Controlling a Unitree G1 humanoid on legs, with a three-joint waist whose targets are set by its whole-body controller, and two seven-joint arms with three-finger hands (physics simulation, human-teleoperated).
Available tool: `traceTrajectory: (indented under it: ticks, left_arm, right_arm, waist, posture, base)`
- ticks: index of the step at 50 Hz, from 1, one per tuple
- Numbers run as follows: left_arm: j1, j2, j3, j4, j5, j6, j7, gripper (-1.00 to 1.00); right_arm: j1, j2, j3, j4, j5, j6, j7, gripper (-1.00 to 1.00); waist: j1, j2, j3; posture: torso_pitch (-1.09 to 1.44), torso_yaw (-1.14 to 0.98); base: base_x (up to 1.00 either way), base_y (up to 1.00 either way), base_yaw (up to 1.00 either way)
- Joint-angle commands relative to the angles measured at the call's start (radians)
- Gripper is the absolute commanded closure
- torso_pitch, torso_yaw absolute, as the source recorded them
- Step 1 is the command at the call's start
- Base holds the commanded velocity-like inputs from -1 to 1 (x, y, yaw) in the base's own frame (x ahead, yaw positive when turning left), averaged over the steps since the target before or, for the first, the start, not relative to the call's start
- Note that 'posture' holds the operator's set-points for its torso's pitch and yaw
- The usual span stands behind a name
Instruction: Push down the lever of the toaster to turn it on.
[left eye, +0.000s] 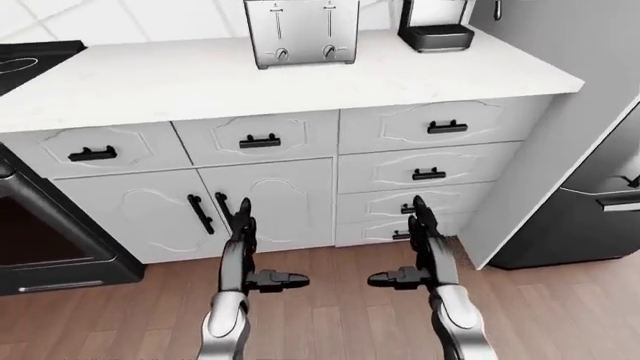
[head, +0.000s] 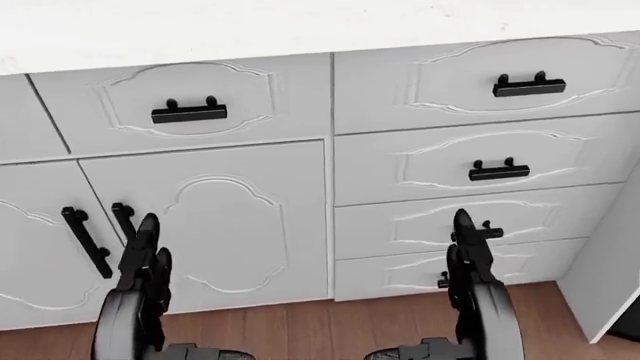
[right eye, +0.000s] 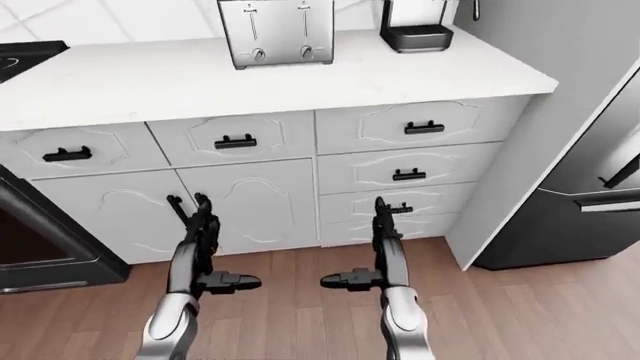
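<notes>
The toaster is standing at the top of the left-eye view on the white counter, well apart from both hands. The left hand and right hand are hanging low with fingers spread, holding nothing, before the white cabinet drawers. No writing is showing legibly.

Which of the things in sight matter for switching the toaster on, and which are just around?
For the job:
- toaster at the top of the left-eye view
- left hand, open
- right hand, open

Just around:
- coffee machine
- white countertop
- oven
- refrigerator
- drawers
</notes>
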Motion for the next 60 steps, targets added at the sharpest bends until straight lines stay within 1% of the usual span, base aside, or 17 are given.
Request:
traceTrajectory:
  ticks: [1, 2, 3, 5, 12, 13, 14, 17, 22, 23, 25, 31, 34, 36, 44, 57, 60]
  left_arm:
    - [-0.014, 0.007, 0.010, -0.030, -0.001, -0.025, 0.003, -1.00]
    - [-0.023, 0.009, 0.015, 0.000, -0.003, -0.047, 0.001, -1.00]
    - [-0.019, 0.009, 0.013, -0.006, -0.002, -0.044, 0.002, -1.00]
    - [-0.015, 0.008, 0.012, -0.020, -0.002, -0.034, 0.002, -1.00]
    - [-0.014, 0.007, 0.012, -0.024, -0.002, -0.031, 0.003, -1.00]
    - [-0.017, 0.007, 0.012, -0.021, -0.002, -0.031, 0.004, -1.00]
    - [-0.015, 0.007, 0.010, -0.031, -0.001, -0.023, 0.005, -1.00]
    - [-0.017, 0.007, 0.012, -0.020, -0.002, -0.031, 0.005, -1.00]
    - [-0.014, 0.007, 0.009, -0.038, -0.001, -0.018, 0.006, -1.00]
    - [-0.012, 0.006, 0.009, -0.040, -0.001, -0.017, 0.007, -1.00]
    - [-0.019, 0.008, 0.013, -0.005, -0.003, -0.046, 0.003, -1.00]
    - [-0.017, 0.009, 0.013, -0.008, -0.003, -0.044, 0.003, -1.00]
    - [-0.016, 0.008, 0.013, -0.013, -0.002, -0.041, 0.003, -1.00]
    - [-0.019, 0.008, 0.013, -0.004, -0.002, -0.047, 0.004, -1.00]
    - [-0.046, 0.013, 0.026, 0.013, -0.007, -0.031, 0.014, -1.00]
    - [-0.392, 0.087, 0.099, 0.259, -0.127, 0.097, 0.062, -1.00]
    - [-0.524, 0.141, 0.108, 0.191, -0.152, 0.251, 0.077, -1.00]
  right_arm:
    - [-0.017, 0.004, 0.007, -0.031, 0.002, -0.029, 0.003, -1.00]
    - [-0.016, 0.004, 0.008, -0.036, 0.001, -0.026, 0.003, -1.00]
    - [-0.014, 0.005, 0.009, -0.043, 0.001, -0.021, 0.003, -1.00]
    - [-0.017, 0.003, 0.007, -0.033, 0.002, -0.027, 0.004, -1.00]
    - [-0.016, 0.005, 0.006, -0.038, 0.006, -0.025, 0.003, -1.00]
    - [-0.016, 0.005, 0.005, -0.042, 0.009, -0.026, 0.004, -1.00]
    - [-0.017, 0.003, 0.001, -0.041, 0.013, -0.029, 0.004, -1.00]
    - [-0.013, 0.005, 0.001, -0.048, 0.016, -0.034, 0.002, -1.00]
    - [-0.016, 0.003, 0.003, -0.039, 0.016, -0.046, 0.003, -1.00]
    - [-0.017, 0.002, 0.002, -0.035, 0.016, -0.046, 0.004, -1.00]
    - [-0.014, 0.004, 0.004, -0.042, 0.016, -0.040, 0.005, -1.00]
    - [-0.015, 0.004, -0.003, -0.037, 0.021, -0.056, 0.003, -1.00]
    - [-0.015, 0.003, -0.002, -0.036, 0.015, -0.051, -0.007, -1.00]
    - [-0.014, 0.004, -0.001, -0.047, 0.013, -0.042, -0.009, -1.00]
    - [-0.029, -0.003, -0.014, -0.054, 0.014, -0.016, -0.019, -1.00]
    - [-0.368, -0.097, -0.091, 0.171, 0.096, 0.091, -0.059, -1.00]
    - [-0.488, -0.141, -0.091, 0.088, 0.100, 0.272, -0.073, -1.00]
  waist:
    - [0.003, 0.028, -0.025]
    - [0.010, 0.051, -0.022]
    - [0.015, -0.002, -0.012]
    - [0.018, 0.003, -0.017]
    - [0.017, -0.064, -0.014]
    - [0.022, -0.085, -0.001]
    - [0.026, -0.078, -0.005]
    - [0.036, -0.118, -0.019]
    - [0.036, -0.087, -0.027]
    - [0.038, -0.080, -0.044]
    - [0.039, -0.063, -0.015]
    - [0.007, -0.051, -0.016]
    - [0.002, -0.004, -0.031]
    - [0.002, -0.021, -0.016]
    - [0.012, -0.060, -0.029]
    - [0.021, -0.061, -0.047]
    - [0.020, -0.062, -0.053]
  posture:
    - [0.00, 0.00]
    - [0.00, 0.00]
    - [0.00, 0.00]
    - [0.00, 0.00]
    - [0.00, 0.00]
    - [0.00, 0.00]
    - [0.00, 0.00]
    - [0.00, 0.00]
    - [0.00, 0.00]
    - [0.00, 0.00]
    - [0.00, 0.00]
    - [0.00, 0.00]
    - [0.00, 0.00]
    - [0.00, 0.00]
    - [0.00, 0.00]
    - [0.00, 0.00]
    - [0.00, 0.00]
  base:
    - [0.00, 0.25, 0.00]
    - [0.00, 0.25, 0.00]
    - [0.00, 0.24, 0.00]
    - [0.00, 0.25, 0.00]
    - [0.00, 0.25, 0.00]
    - [0.00, 0.00, 0.00]
    - [0.00, 0.00, 0.00]
    - [0.00, 0.00, 0.00]
    - [0.00, 0.00, 0.00]
    - [0.00, 0.00, 0.24]
    - [0.00, 0.00, 0.76]
    - [0.00, 0.00, 0.71]
    - [0.00, 0.00, 0.00]
    - [0.00, 0.00, 0.00]
    - [0.00, 0.00, 0.00]
    - [0.00, 0.00, 0.00]
    - [0.00, 0.00, 0.00]
